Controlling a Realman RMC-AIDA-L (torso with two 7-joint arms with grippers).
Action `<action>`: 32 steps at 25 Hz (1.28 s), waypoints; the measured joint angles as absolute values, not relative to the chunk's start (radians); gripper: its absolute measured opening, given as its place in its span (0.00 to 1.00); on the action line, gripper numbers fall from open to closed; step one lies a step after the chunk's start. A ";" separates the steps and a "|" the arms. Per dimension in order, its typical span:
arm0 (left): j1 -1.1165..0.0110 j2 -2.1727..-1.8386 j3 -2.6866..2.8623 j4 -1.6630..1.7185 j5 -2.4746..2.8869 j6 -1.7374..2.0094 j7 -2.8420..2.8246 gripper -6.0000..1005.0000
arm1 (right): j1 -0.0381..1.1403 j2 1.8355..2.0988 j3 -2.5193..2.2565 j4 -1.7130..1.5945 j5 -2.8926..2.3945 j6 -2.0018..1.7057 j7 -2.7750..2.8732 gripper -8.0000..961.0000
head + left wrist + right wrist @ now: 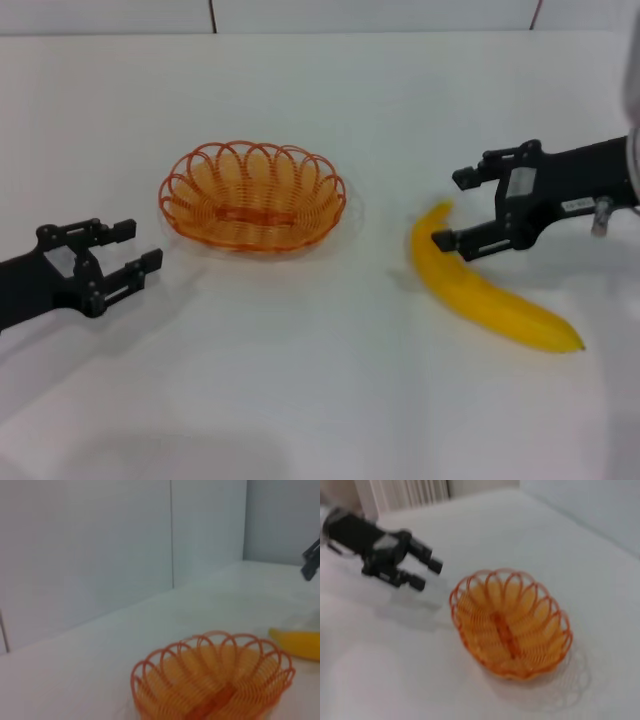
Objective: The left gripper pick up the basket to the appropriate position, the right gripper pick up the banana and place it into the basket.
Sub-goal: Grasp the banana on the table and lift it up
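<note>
From the head view, your left gripper sat with its jaws apart and holding nothing, the basket just ahead of the fingertips but not touching them. Your right gripper also had its jaws spread and unloaded, hovering over the far end of the banana; whether a fingertip touched the fruit could not be told. The banana lay flat on the white table, trailing away from those jaws toward the robot, well apart from the basket.

In the left wrist view, you had the basket directly in front, standing upright, with one end of the banana beyond it and a bit of the right gripper above that.

In the right wrist view, the basket stood ahead, and the left gripper appeared beyond it, jaws parted, close to the rim without contact.
</note>
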State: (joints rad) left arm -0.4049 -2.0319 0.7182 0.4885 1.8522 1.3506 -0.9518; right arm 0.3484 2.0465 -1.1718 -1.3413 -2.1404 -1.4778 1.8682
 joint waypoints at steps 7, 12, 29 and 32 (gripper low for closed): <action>-0.420 -2.032 0.719 0.443 1.862 1.297 -0.947 0.51 | 0.323 2.048 -1.372 -1.471 -2.337 -1.432 2.125 0.90; -0.428 -2.033 0.719 0.434 1.862 1.278 -0.946 0.51 | 0.327 2.048 -1.424 -1.461 -2.393 -1.420 2.172 0.90; -0.445 -2.035 0.719 0.412 1.885 1.250 -0.948 0.51 | 0.388 2.042 -1.462 -1.298 -2.447 -1.377 2.193 0.89; -0.445 -2.035 0.719 0.412 1.885 1.249 -0.946 0.51 | 0.392 2.042 -1.462 -1.290 -2.448 -1.375 2.195 0.89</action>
State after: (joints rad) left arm -0.4453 -2.0347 0.7194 0.4124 1.8854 1.2494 -0.9458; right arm 0.3923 2.0416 -1.4619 -1.2895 -2.4479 -1.3747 2.1951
